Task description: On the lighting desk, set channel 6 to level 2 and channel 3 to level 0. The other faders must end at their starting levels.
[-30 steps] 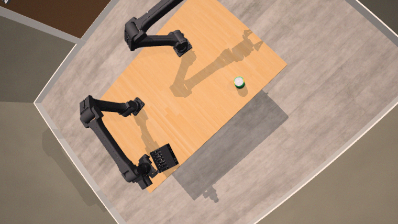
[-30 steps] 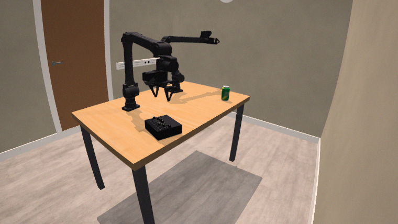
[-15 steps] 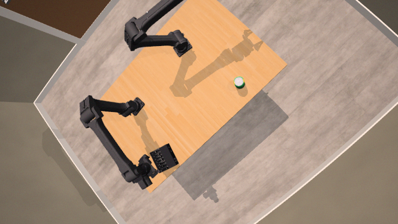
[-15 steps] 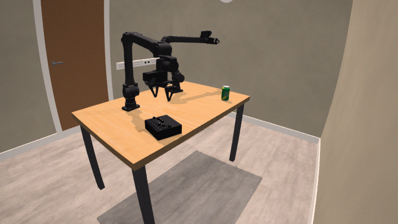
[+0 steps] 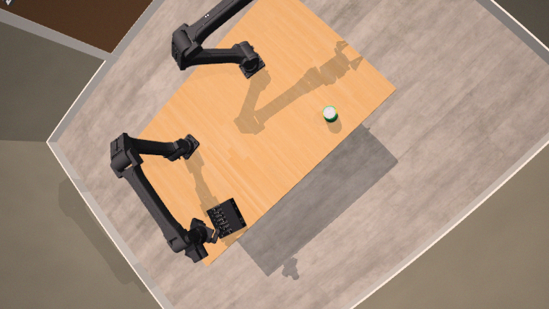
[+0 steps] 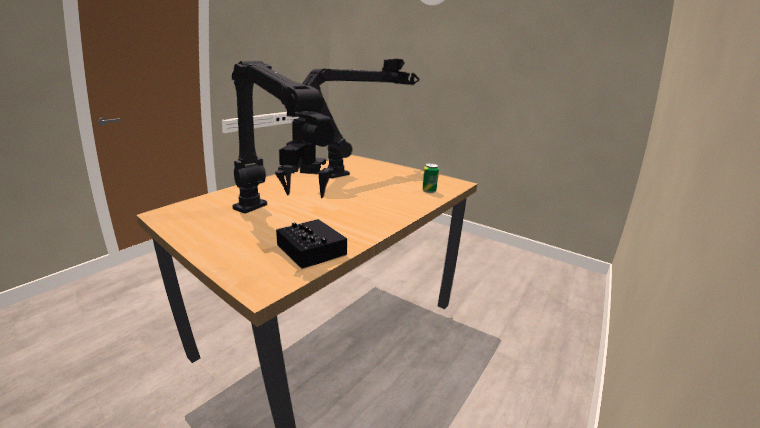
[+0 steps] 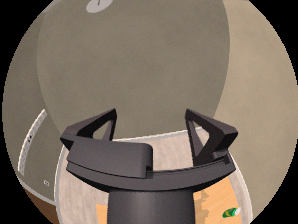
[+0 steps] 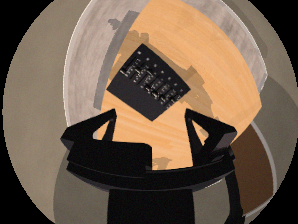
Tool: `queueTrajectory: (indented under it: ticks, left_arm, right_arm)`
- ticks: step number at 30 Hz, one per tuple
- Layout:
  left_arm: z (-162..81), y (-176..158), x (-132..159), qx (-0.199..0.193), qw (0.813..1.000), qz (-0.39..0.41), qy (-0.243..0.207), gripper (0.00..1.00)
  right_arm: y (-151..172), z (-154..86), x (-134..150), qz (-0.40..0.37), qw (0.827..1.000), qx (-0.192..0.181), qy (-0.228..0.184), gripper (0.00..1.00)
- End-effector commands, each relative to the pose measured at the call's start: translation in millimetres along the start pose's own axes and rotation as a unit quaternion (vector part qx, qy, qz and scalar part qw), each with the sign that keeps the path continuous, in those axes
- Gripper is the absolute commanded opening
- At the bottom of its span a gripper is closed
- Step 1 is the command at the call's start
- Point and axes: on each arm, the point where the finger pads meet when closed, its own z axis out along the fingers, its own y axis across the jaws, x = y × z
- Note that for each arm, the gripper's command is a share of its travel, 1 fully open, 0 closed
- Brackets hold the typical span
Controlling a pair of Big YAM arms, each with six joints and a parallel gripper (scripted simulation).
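Observation:
The lighting desk point(image 5: 235, 214) point(image 6: 328, 237) point(image 8: 131, 96) is a black box with several small faders in a row on its top, lying near one end of the table. The fader levels and channel marks are too small to read. My right gripper point(image 6: 305, 195) point(image 8: 150, 112) is open and empty, above the desk with its fingers pointing down; in the right wrist view the desk shows beyond the fingertips, turned at an angle. My left gripper point(image 6: 417, 79) point(image 7: 151, 111) is open and empty, raised high and level, far from the desk.
A green can with a white top point(image 5: 329, 112) point(image 6: 430, 179) point(image 7: 230, 213) stands near the far end of the wooden table point(image 5: 276, 172) point(image 6: 186, 228) point(image 8: 227, 70). The desk sits close to the table's long edge. The left arm's base is on the same table, away from the desk.

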Motion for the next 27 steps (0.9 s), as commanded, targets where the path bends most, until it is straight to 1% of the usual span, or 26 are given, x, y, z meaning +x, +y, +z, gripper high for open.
queueTrajectory:
  ticks: [1,2,3,5,7,8,9,11,13,14,15,17,19,20,21,23,24,25,27]
  left_arm:
    - [-3.0,2.7,-11.8,-0.001,1.0,-0.004,-0.019,1.0]
    - [-3.0,2.7,-11.8,-0.001,1.0,-0.004,-0.019,1.0]
    - [-3.0,2.7,-11.8,-0.001,1.0,-0.004,-0.019,1.0]
    - [-3.0,2.7,-11.8,-0.001,1.0,-0.004,-0.019,1.0]
    - [-3.0,2.7,-11.8,-0.001,1.0,-0.004,-0.019,1.0]
    - [-3.0,2.7,-11.8,-0.001,1.0,-0.004,-0.019,1.0]
    - [-3.0,2.7,-11.8,-0.001,1.0,-0.004,-0.019,1.0]
    - [-3.0,2.7,-11.8,-0.001,1.0,-0.004,-0.019,1.0]
    - [-3.0,2.7,-11.8,-0.001,1.0,-0.004,-0.019,1.0]
    - [-3.0,2.7,-11.8,-0.001,1.0,-0.004,-0.019,1.0]
    - [-3.0,2.7,-11.8,-0.001,1.0,-0.004,-0.019,1.0]
    - [-3.0,2.7,-11.8,-0.001,1.0,-0.004,-0.019,1.0]
    - [-3.0,2.7,-11.8,-0.001,1.0,-0.004,-0.019,1.0]
    - [-3.0,2.7,-11.8,-0.001,1.0,-0.004,-0.019,1.0]
    - [-3.0,2.7,-11.8,-0.001,1.0,-0.004,-0.019,1.0]
    - [-3.0,2.7,-11.8,-0.001,1.0,-0.004,-0.019,1.0]
    - [-3.0,2.7,-11.8,-0.001,1.0,-0.004,-0.019,1.0]
    - [-3.0,2.7,-11.8,-0.001,1.0,-0.004,-0.019,1.0]
    - [-3.0,2.7,-11.8,-0.001,1.0,-0.004,-0.019,1.0]
  right_arm:
    - [-4.9,9.9,-11.5,-0.139,0.99,-0.006,0.008,1.0]
    - [-6.3,11.9,-13.3,-0.162,0.987,-0.007,0.008,1.0]
    - [-1.1,4.4,-21.0,-0.185,0.983,-0.014,0.0,1.0]
    - [-10.7,18.2,-19.0,-0.23,0.973,-0.009,0.008,1.0]
    - [-12.7,21.0,-23.8,-0.274,0.962,-0.012,0.007,1.0]
    - [-6.9,12.0,-32.9,-0.295,0.955,-0.015,-0.001,1.0]
    - [-13.8,22.2,-29.9,-0.317,0.948,-0.013,0.005,1.0]
    - [-20.6,28.2,-30.3,-0.359,0.933,-0.014,0.006,1.0]
    - [-20.6,28.2,-30.3,-0.359,0.933,-0.014,0.006,1.0]
    - [-11.2,10.5,-43.4,-0.41,0.912,-0.016,-0.001,1.0]
    - [-9.4,14.2,-49.1,-0.429,0.903,-0.015,-0.003,1.0]
    - [-27.5,33.0,-37.4,-0.471,0.882,-0.015,0.006,1.0]
    - [-30.8,44.2,-40.9,-0.512,0.859,-0.017,0.007,1.0]
    - [-30.5,43.3,-44.6,-0.532,0.846,-0.018,0.004,1.0]
    - [-25.0,34.9,-53.9,-0.552,0.834,-0.018,-0.001,1.0]
    - [-37.1,51.5,-46.7,-0.589,0.808,-0.02,0.005,1.0]
    - [-39.0,53.0,-47.4,-0.607,0.794,-0.021,0.003,1.0]
    - [-32.7,38.8,-57.3,-0.625,0.781,-0.022,-0.002,1.0]
    - [-37.1,47.5,-57.3,-0.659,0.752,-0.022,-0.001,1.0]
